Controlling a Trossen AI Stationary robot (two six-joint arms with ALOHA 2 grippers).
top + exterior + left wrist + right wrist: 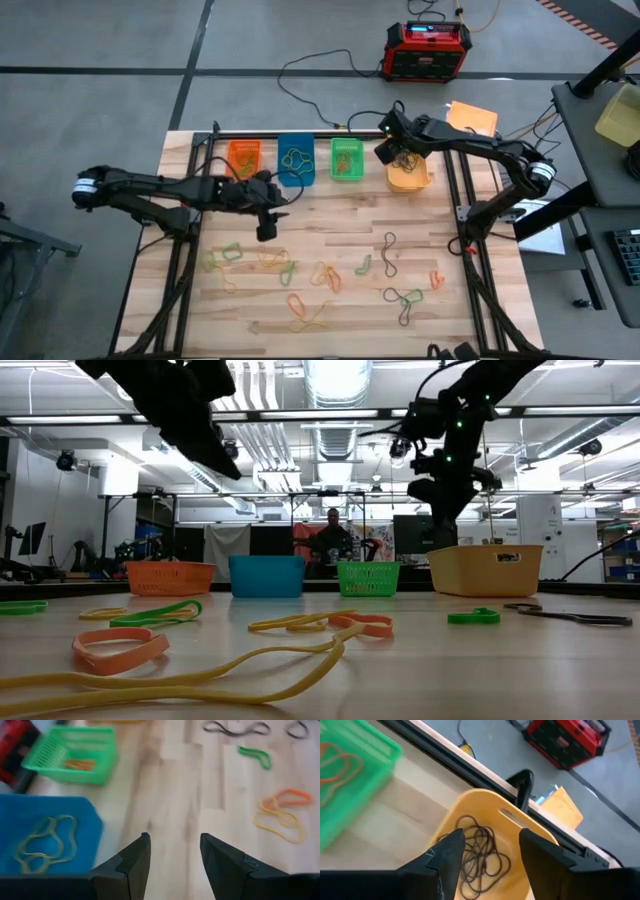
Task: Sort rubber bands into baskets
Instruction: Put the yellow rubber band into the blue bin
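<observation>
Right gripper jaws apart, empty, over yellow-orange basket of black bands at table's far edge, left gripper released, empty, near blue basket

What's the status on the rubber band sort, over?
Right gripper open over yellow basket, black bands inside. Left gripper open, empty, near blue basket. Many bands still on table.

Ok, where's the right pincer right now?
In the high view the right pincer hangs over the yellow-orange basket at the right end of the row, beside the green basket, open, with black rubber bands inside below.
</observation>
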